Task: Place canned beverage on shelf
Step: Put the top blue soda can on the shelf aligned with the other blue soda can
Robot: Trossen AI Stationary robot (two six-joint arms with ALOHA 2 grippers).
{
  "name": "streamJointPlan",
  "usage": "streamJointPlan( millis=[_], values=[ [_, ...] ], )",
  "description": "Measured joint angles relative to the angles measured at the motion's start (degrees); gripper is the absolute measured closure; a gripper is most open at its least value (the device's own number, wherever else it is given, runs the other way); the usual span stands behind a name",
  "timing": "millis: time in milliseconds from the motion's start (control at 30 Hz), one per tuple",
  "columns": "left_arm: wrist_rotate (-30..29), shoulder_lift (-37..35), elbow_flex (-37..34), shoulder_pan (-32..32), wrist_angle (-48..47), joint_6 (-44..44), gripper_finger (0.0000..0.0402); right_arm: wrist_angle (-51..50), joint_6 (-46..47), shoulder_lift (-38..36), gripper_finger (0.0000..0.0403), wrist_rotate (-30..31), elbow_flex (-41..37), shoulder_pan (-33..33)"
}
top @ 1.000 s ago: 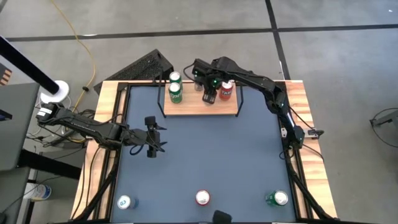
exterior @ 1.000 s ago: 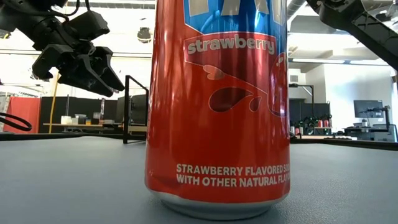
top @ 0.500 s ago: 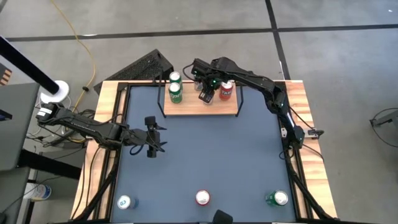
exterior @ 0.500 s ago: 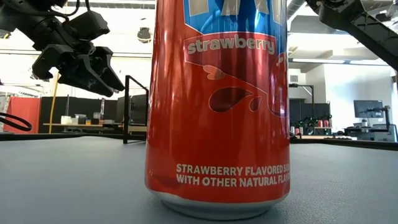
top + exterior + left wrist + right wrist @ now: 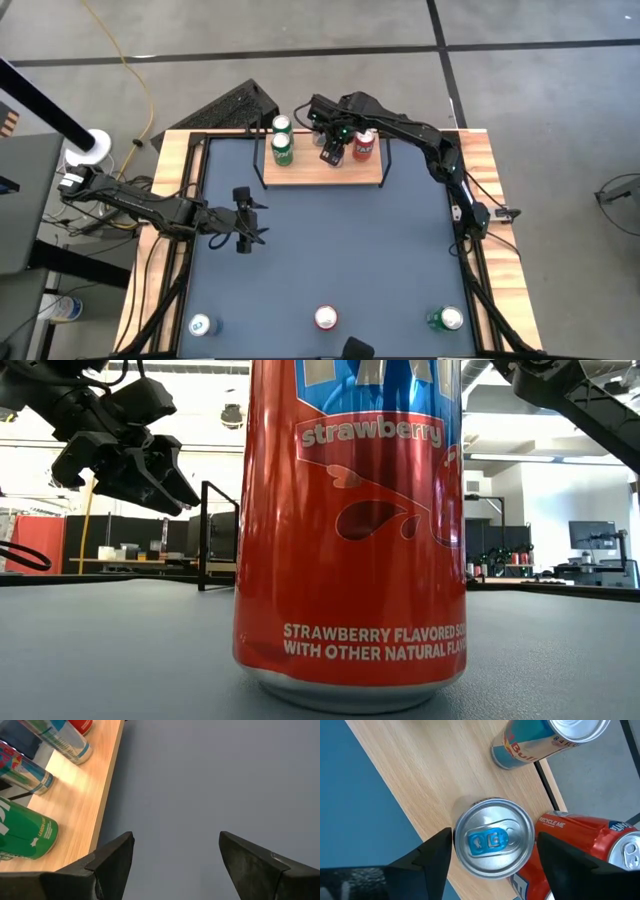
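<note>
Two grippers – right gripper point(image 5: 492, 865) released above a blue-tabbed can point(image 5: 493, 842) on the shelf point(image 5: 425, 785), red can point(image 5: 585, 832) beside it, left gripper point(image 5: 175, 860) spread wide over the table point(image 5: 210, 780).

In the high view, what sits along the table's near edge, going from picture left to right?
Blue-and-white can → red can → green can. All three stand upright and well apart on the table, far from the shelf.

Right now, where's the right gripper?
High view: right gripper is over the shelf at the table's far edge, open above a silver-topped can, red can beside it.
</note>
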Motion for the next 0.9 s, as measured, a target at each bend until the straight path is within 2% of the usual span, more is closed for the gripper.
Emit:
streamJointPlan(
  millis=[233,900],
  values=[
    [0.0,0.0,0.0,0.0,-0.4,-0.1,0.012,0.0,-4.9,0.0,0.0121,0.1,0.0,0.0],
    [0.0,0.0,0.0,0.0,-1.1,-0.4,0.012,-0.8,-40.7,-0.2,0.0121,0.4,-0.1,2.1]
  ],
)
